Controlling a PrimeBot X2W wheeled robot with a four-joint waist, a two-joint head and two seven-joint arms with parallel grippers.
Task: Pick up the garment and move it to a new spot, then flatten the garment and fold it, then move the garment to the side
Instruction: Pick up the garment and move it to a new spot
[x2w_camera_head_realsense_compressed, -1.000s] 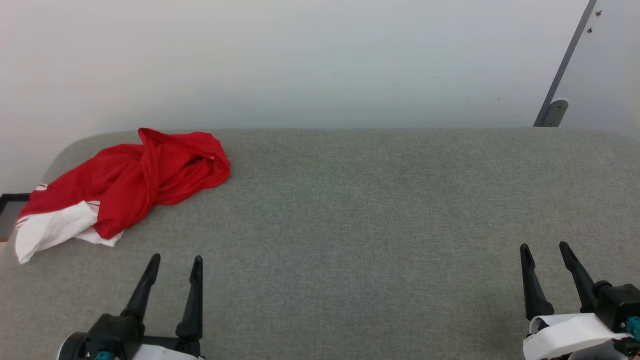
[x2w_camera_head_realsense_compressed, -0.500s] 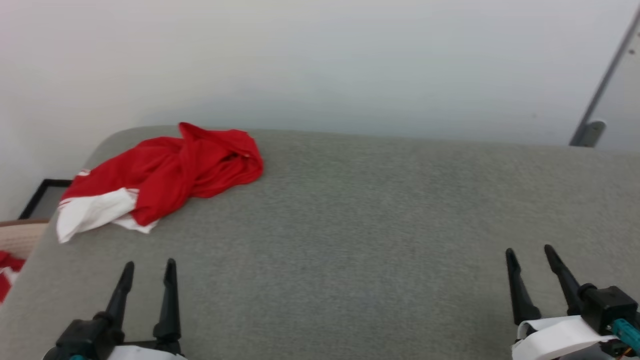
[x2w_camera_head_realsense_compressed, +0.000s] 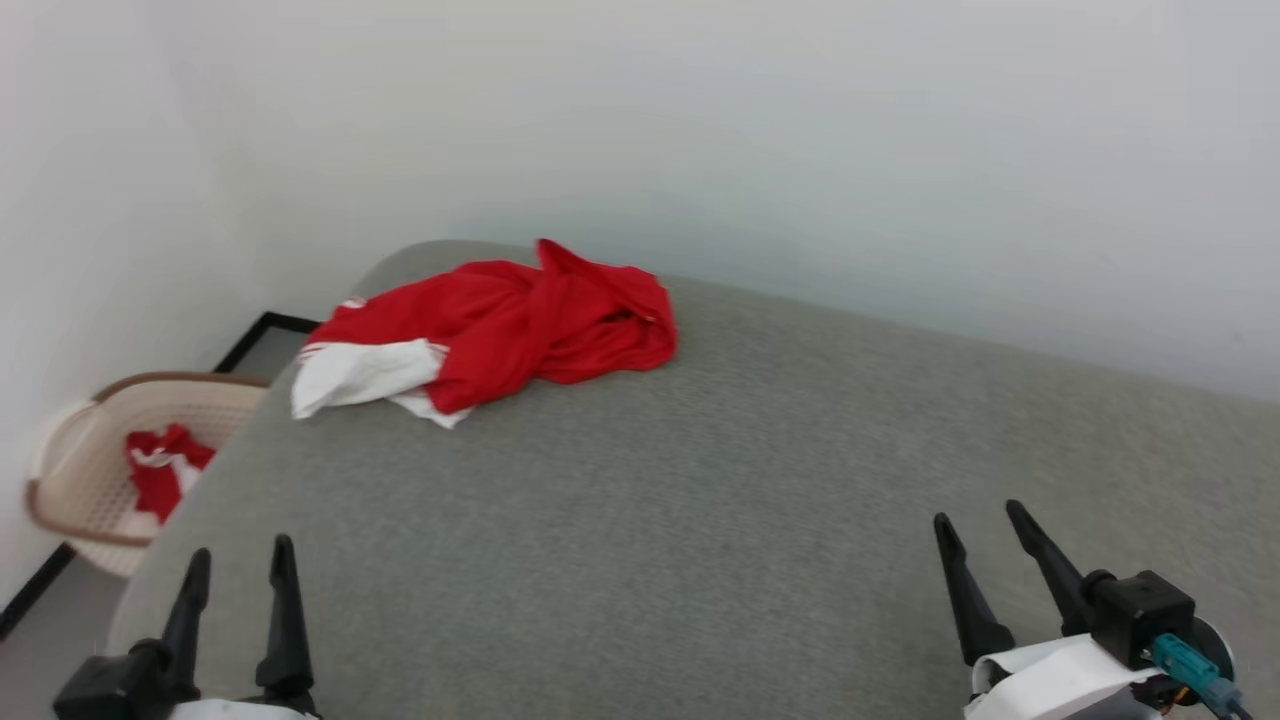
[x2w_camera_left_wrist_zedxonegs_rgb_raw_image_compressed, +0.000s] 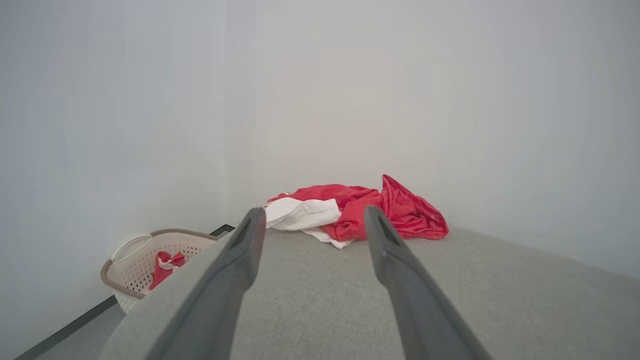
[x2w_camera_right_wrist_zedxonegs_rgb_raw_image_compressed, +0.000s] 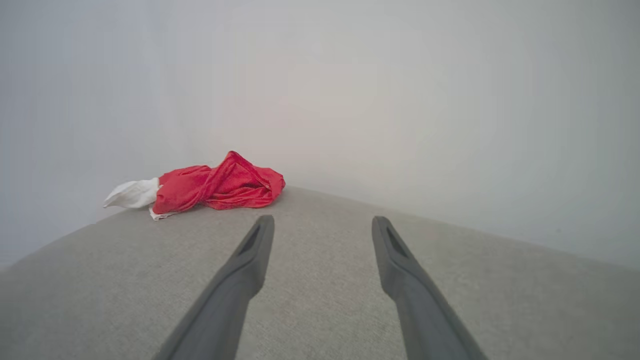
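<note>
The garment (x2w_camera_head_realsense_compressed: 500, 325), a red shirt with a white sleeve, lies crumpled at the far left corner of the grey padded table (x2w_camera_head_realsense_compressed: 700, 480). The left wrist view has the garment (x2w_camera_left_wrist_zedxonegs_rgb_raw_image_compressed: 360, 210) straight ahead beyond the fingertips, and the right wrist view has the garment (x2w_camera_right_wrist_zedxonegs_rgb_raw_image_compressed: 210, 187) far off to the upper left. My left gripper (x2w_camera_head_realsense_compressed: 238, 560) hovers open over the table's near left edge, holding nothing. My right gripper (x2w_camera_head_realsense_compressed: 978, 528) is open at the near right, also holding nothing. Both are well short of the garment.
A beige perforated basket (x2w_camera_head_realsense_compressed: 70, 480) stands on the floor left of the table, with a small red-and-white cloth bundle (x2w_camera_head_realsense_compressed: 160, 470) inside; the basket (x2w_camera_left_wrist_zedxonegs_rgb_raw_image_compressed: 132, 270) also appears in the left wrist view. A pale wall runs close behind the table.
The head camera has swung left, bringing the basket and floor into sight and shifting the garment toward the middle. Both grippers stay open and low in the picture.
</note>
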